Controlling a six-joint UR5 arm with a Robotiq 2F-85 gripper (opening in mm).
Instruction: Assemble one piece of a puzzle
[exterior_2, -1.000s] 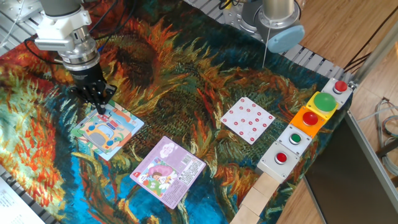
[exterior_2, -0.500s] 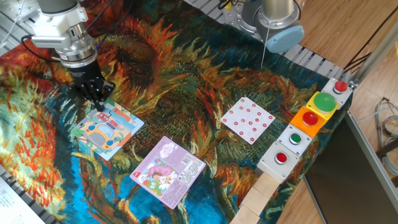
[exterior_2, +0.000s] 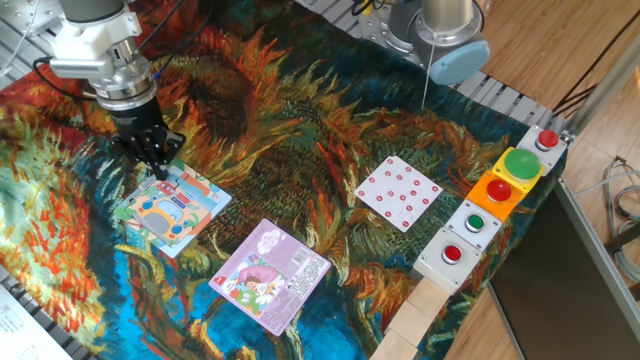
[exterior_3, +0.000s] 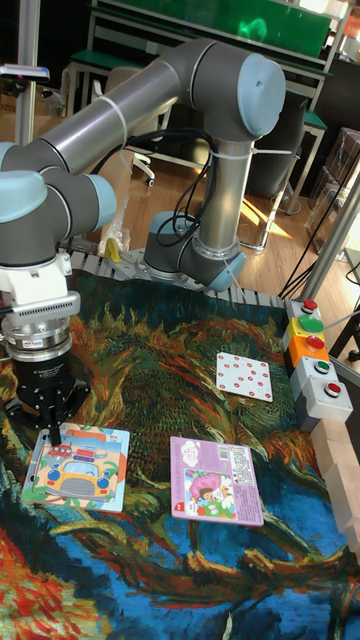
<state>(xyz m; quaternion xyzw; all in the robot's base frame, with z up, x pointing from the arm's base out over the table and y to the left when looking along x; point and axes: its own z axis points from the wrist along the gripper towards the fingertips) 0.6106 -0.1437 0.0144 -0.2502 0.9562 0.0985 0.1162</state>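
A pale blue-and-green puzzle (exterior_2: 172, 208) bearing an orange vehicle lies beside a purple-pink puzzle (exterior_2: 270, 274) and red-dotted white card (exterior_2: 398, 192) on a sunflower-patterned cloth (exterior_2: 290, 130).

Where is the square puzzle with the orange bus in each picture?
Fixed view: the square pale blue and green puzzle with the orange bus lies at left, under the black gripper.
Tall fixed view: lower left.
Shared landmark: the purple-pink square puzzle beside it.
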